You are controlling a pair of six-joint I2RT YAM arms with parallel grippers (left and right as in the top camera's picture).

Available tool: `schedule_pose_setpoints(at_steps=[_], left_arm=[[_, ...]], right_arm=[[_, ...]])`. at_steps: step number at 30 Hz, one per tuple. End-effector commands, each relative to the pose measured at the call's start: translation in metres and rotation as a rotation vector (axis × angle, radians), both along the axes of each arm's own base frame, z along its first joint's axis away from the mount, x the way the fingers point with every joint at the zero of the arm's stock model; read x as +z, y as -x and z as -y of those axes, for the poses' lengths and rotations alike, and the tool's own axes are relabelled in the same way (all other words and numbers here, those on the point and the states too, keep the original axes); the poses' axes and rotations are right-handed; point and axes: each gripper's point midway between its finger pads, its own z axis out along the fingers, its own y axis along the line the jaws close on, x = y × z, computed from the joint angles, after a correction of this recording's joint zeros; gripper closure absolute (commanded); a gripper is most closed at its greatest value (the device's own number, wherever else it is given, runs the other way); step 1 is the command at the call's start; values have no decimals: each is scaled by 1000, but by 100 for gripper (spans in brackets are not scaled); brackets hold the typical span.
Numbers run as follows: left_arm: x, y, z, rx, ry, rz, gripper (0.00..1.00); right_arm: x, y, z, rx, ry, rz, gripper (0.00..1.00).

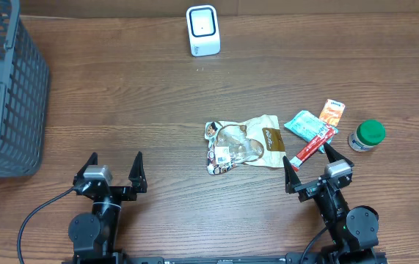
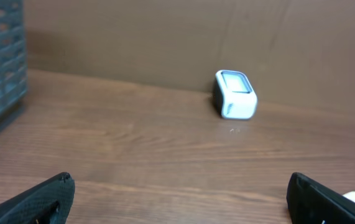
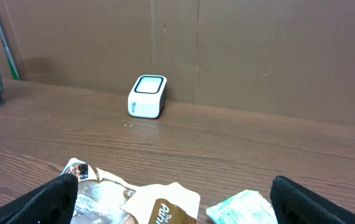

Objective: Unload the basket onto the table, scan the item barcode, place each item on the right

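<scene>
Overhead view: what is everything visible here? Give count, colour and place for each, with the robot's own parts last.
basket: one, dark grey, far left of the table
scanner: one, white, far side, centre
snack bag: one, brown and clear, centre
teal packet: one, teal, right of the snack bag
red stick pack: one, red, against the teal packet's near edge
orange packet: one, orange, right of the teal packet
bottle: one, white with green cap, far right
table: one, brown wood
left gripper: one, black, open, near edge, left
right gripper: one, black, open, near edge, by the red stick pack
</scene>
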Motion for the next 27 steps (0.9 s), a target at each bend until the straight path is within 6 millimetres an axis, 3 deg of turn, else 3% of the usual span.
schedule_pose_setpoints(at_steps=[1, 27], left_arm=[[-1, 0, -11, 61, -23, 1, 0], [-1, 0, -12, 64, -35, 2, 0]], right_arm=[[-1, 0, 1, -1, -4, 5, 0], [-1, 0, 1, -2, -4, 5, 0]])
